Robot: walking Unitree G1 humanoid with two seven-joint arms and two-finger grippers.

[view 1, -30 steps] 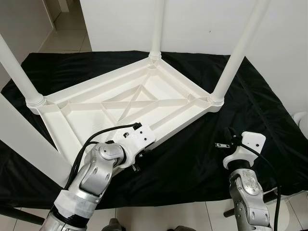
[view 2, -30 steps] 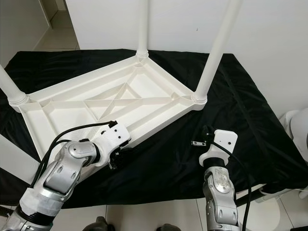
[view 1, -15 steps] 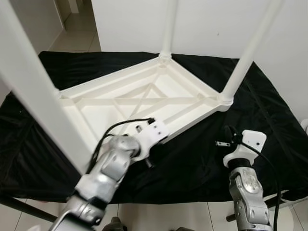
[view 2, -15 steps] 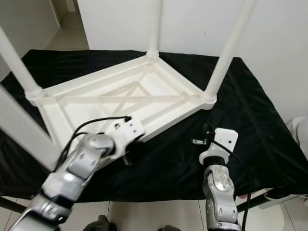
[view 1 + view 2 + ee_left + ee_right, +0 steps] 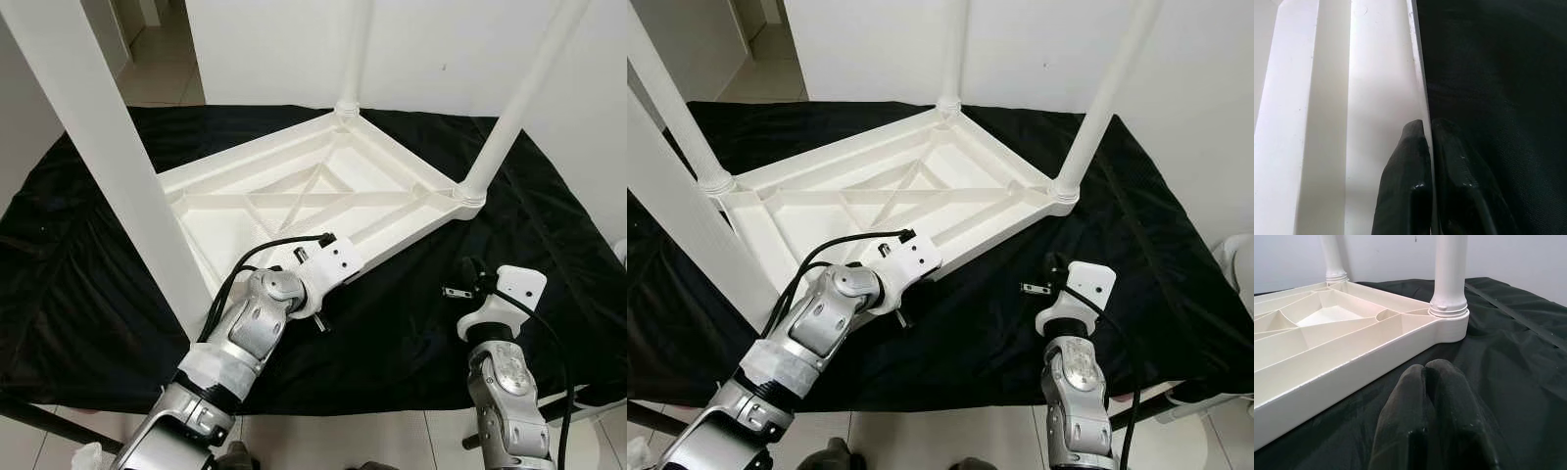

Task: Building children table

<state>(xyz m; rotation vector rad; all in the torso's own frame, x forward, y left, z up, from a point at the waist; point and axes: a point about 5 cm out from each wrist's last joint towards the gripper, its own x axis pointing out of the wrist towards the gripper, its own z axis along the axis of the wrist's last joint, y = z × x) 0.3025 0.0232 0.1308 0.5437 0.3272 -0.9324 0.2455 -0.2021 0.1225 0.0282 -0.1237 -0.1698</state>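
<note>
1. Left gripper: fingers closed down on the thin rim wall of the upturned tabletop, one finger inside the rim, one outside over the black cloth. Pinch sits on the near long edge; judged a steadying or lifting hold on the frame.
2. Right gripper: fingers pressed together, nothing between them, hovering just above the cloth, clear of the rim. Looks on standby.
3. Ahead of the right gripper, near: a corner socket with a leg seated upright. Further beyond, a second seated leg.
4. Tabletop lies underside-up, ribs and cross-bracing exposed. Judged so placed to give access to the leg sockets.
5. Out from the left gripper, on its outer side: a third leg stands in its far corner socket.
6. Close to camera, a fourth leg rises at the near corner on the left arm's side. Seating at its base can't be confirmed.
7. Assessment: task well along. The near corner needs a check.
</note>
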